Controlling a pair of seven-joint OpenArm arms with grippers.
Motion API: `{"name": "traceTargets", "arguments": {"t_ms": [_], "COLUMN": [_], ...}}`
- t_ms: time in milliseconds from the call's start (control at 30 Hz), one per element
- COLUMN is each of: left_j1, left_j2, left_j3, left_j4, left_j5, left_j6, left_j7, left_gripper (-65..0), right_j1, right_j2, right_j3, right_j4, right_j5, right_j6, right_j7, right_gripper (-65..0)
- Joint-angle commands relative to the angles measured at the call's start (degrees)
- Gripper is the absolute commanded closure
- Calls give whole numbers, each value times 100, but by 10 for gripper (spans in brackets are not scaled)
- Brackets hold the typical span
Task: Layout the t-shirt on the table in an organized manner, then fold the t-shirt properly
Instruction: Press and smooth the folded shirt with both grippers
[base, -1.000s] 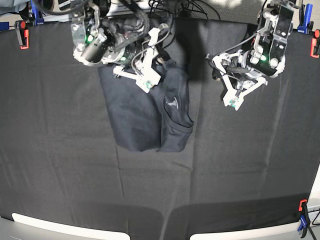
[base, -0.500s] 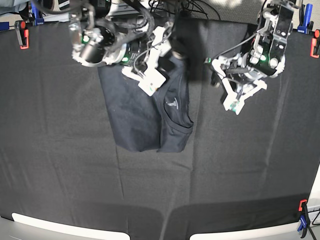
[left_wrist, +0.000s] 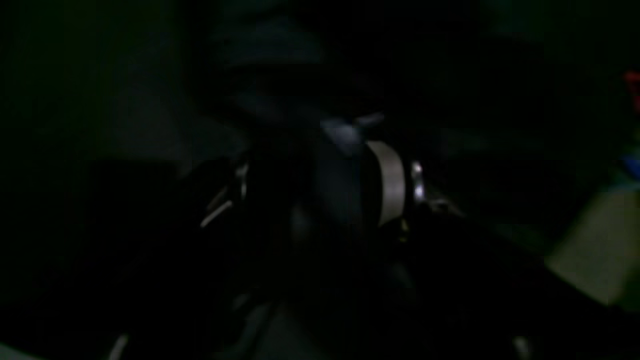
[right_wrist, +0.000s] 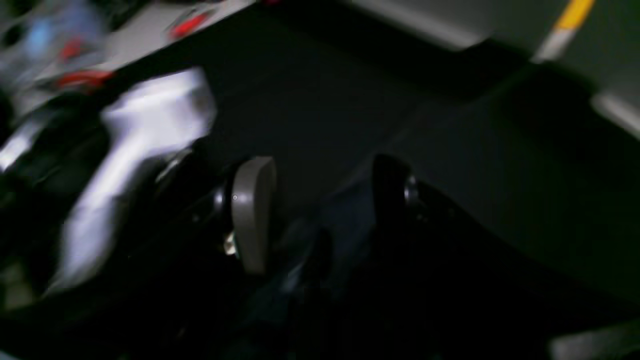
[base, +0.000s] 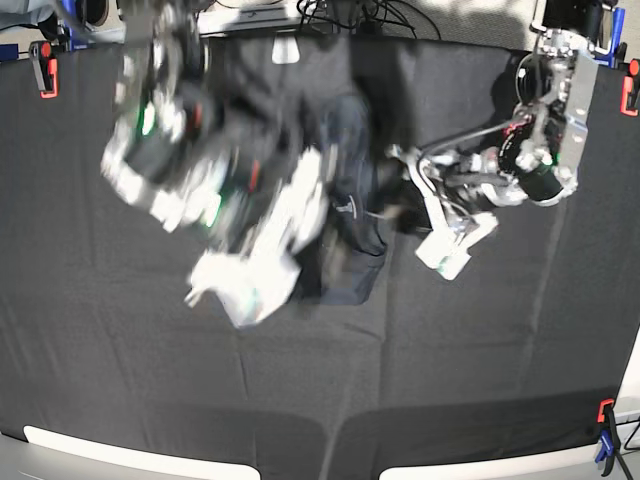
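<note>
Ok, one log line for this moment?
t-shirt: partly folded, on table | right claw: open, blurred, over t-shirt | left claw: open, beside t-shirt, contact unclear

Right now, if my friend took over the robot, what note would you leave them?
Right gripper: open, blurred, swinging high over the t-shirt.
Left gripper: seems open, holding nothing, beside the shirt's edge.
T-shirt: bunched lengthwise near the far middle of the table, collar end toward the front.
Done: partly folded, not tidy.
Left: smooth it flat, then finish the folds.
</note>
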Motion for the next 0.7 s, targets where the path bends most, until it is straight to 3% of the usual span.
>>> {"name": "traceTargets", "arguments": {"t_ms": [0, 167, 333, 467, 667], "left_j1": [-26, 278, 881, 1231, 1351], "left_j2": [87, 546, 962, 999, 1005], "left_j3": [-31, -20, -17, -15, 280], "left_j4": [109, 109, 109, 107, 52], "left_j5": [-76, -79, -79, -48, 680], "left_j6": [-131, -616, -649, -1228, -1027], "left_j7": [-96, -120, -127, -461, -914], "left_gripper": [-260, -260, -260, -260, -260], "right_j1": [264, 1182, 2087, 2638, 2898], "right_j2": [-79, -162, -162, -162, -162], "right_j3": [127, 723, 1137, 1270, 1270], "right_j4": [-122, -1648, -3421, -4607, -5748], "right_j5": [2, -2, -13, -385, -634], "right_j6": [-96, -94, -87, -37, -42], "right_j7": [142, 118, 87, 98, -9], "right_gripper": [-305, -305, -305, -305, -305]}}
